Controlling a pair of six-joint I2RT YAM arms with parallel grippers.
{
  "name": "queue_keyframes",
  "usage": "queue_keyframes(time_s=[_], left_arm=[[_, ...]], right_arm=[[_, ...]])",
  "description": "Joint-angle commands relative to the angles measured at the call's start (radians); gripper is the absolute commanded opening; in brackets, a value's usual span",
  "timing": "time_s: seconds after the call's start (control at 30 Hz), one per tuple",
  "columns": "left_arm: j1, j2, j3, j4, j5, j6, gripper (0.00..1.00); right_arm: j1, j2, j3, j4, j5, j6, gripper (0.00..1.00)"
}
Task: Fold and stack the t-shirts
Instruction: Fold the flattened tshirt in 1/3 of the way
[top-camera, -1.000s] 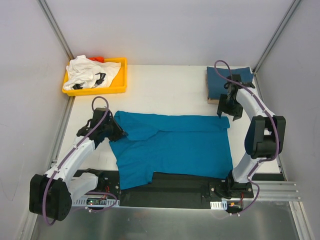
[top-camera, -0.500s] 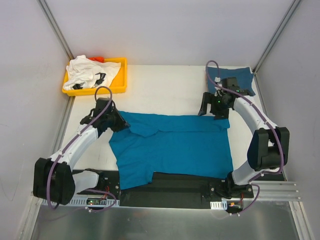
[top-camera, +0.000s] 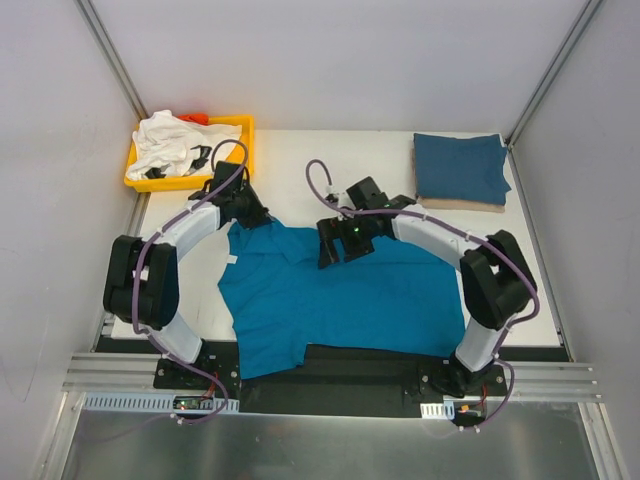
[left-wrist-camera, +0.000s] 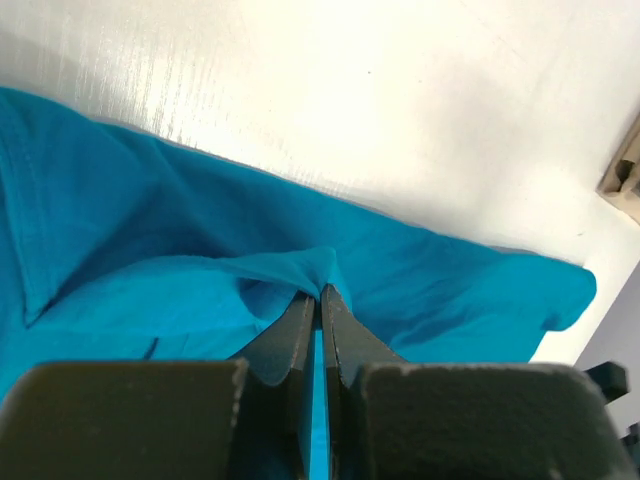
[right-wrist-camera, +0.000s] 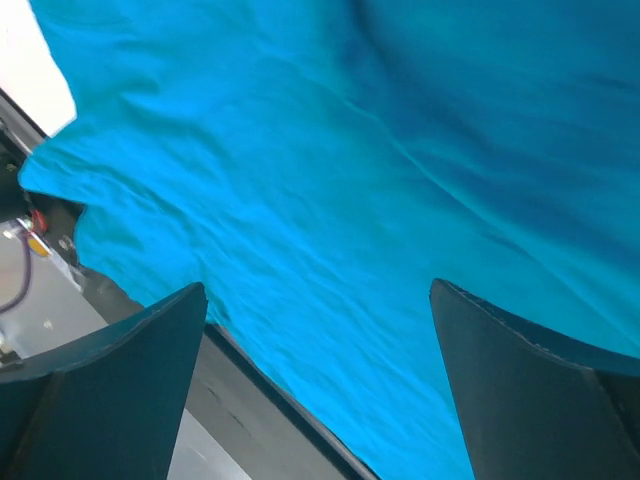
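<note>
T-shirts counted: four, namely a teal-blue t-shirt (top-camera: 350, 295), a darker blue t-shirt (top-camera: 460, 168), a tan t-shirt under it and a white t-shirt (top-camera: 170, 145) with black marks.
Trays counted: one yellow tray (top-camera: 245, 150); the white t-shirt is heaped in it, beside an orange-red item (top-camera: 197, 118).
Left pincer (left-wrist-camera: 320, 292): clenched on a pinched fold at the teal-blue t-shirt's far edge.
Right pincer (right-wrist-camera: 315, 290): released, jaws spread wide over the teal-blue t-shirt, which is spread on the desk (top-camera: 330, 165) beneath it.
Darker blue t-shirt: folded, well to the right of the right pincer.

In yellow plastic tray (top-camera: 160, 184), small orange-red object (top-camera: 197, 118) mostly hidden behind crumpled white t-shirt w/ black marks (top-camera: 172, 145); can't ID. Right wrist view: plain teal-blue t-shirt (right-wrist-camera: 330, 200) runs past top & right edges.
</note>
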Motion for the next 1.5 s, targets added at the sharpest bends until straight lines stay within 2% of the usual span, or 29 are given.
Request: queue_keyframes(time_s=[0.0, 0.03, 0.1, 0.3, 0.33, 0.4, 0.43, 0.53, 0.8, 0.93, 1.2, 1.47], left_arm=[[0.02, 0.044, 0.03, 0.011, 0.015, 0.015, 0.0], [0.021, 0.055, 0.027, 0.011, 0.012, 0.018, 0.0], [0.03, 0.066, 0.022, 0.011, 0.017, 0.021, 0.0], [0.053, 0.12, 0.025, 0.032, 0.073, 0.046, 0.0], [0.055, 0.127, 0.024, 0.042, 0.083, 0.044, 0.0], [0.06, 0.132, 0.008, 0.052, 0.09, 0.038, 0.0], [0.063, 0.133, 0.002, 0.06, 0.092, 0.037, 0.0], [0.072, 0.139, -0.021, 0.085, 0.118, 0.031, 0.0], [0.083, 0.136, -0.053, 0.12, 0.147, 0.026, 0.0], [0.089, 0.132, -0.064, 0.125, 0.152, 0.024, 0.0], [0.095, 0.12, -0.088, 0.134, 0.158, 0.021, 0.0], [0.098, 0.107, -0.095, 0.134, 0.164, 0.02, 0.0]], right_arm=[[0.08, 0.06, 0.047, 0.183, 0.007, 0.148, 0.99], [0.106, 0.073, 0.058, 0.197, 0.024, 0.185, 1.0], [0.129, 0.102, 0.072, 0.215, 0.113, 0.214, 0.95], [0.191, 0.154, 0.108, 0.252, 0.236, 0.331, 0.86], [0.201, 0.162, 0.109, 0.261, 0.251, 0.348, 0.79], [0.215, 0.168, 0.102, 0.281, 0.296, 0.388, 0.72], [0.232, 0.18, 0.102, 0.292, 0.308, 0.397, 0.64], [0.254, 0.214, 0.122, 0.292, 0.343, 0.431, 0.55], [0.258, 0.277, 0.159, 0.301, 0.417, 0.492, 0.5], [0.258, 0.307, 0.188, 0.292, 0.44, 0.518, 0.43], [0.258, 0.335, 0.239, 0.261, 0.451, 0.54, 0.4], [0.26, 0.292, 0.211, 0.222, 0.498, 0.566, 0.17]])
